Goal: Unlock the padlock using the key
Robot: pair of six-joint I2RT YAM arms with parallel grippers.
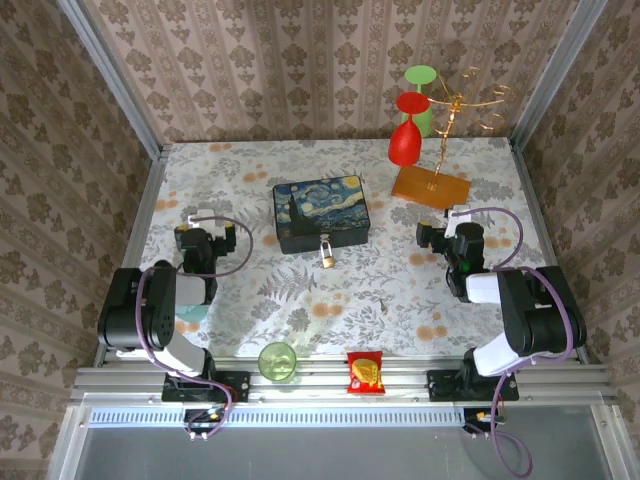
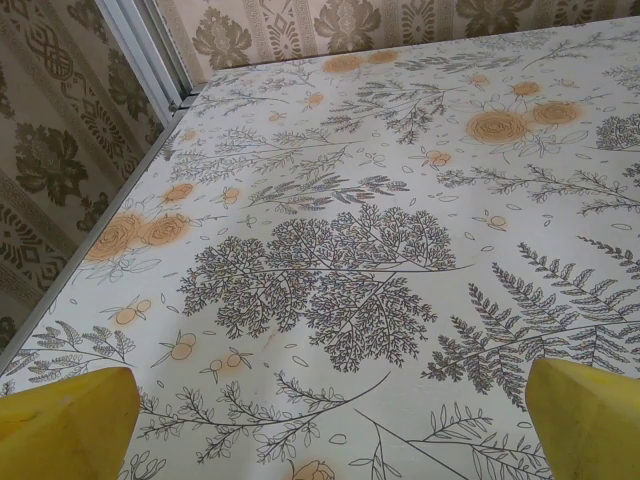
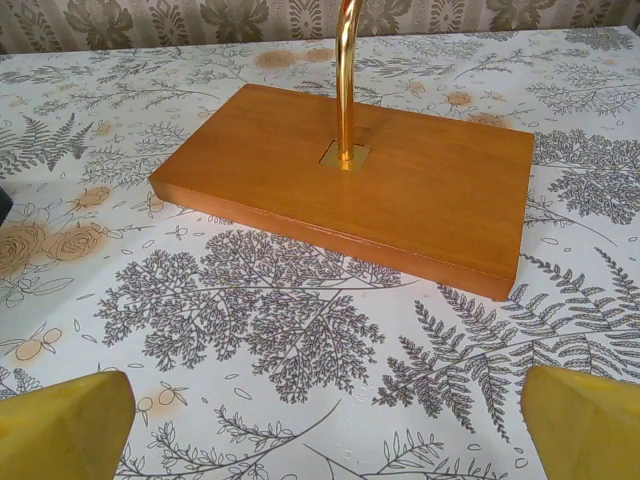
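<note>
The small brass padlock (image 1: 327, 254) with its thin silvery shackle hangs at the front of the starry-night painted box (image 1: 322, 212), mid-table. I cannot make out a key. My left gripper (image 1: 203, 228) rests low over the tablecloth, left of the box and well apart from it. It is open, its yellow fingertips (image 2: 65, 425) wide apart with only the cloth between them. My right gripper (image 1: 449, 228) sits to the right of the box, facing the wooden base. It is open too, and nothing lies between its fingertips (image 3: 585, 420).
A wooden base (image 3: 350, 185) with a gold post (image 3: 345, 70) stands just ahead of the right gripper; red (image 1: 405, 140) and green (image 1: 420, 90) glasses hang on the rack. A green cup (image 1: 277, 361) and a red-yellow snack packet (image 1: 365, 372) lie at the near edge.
</note>
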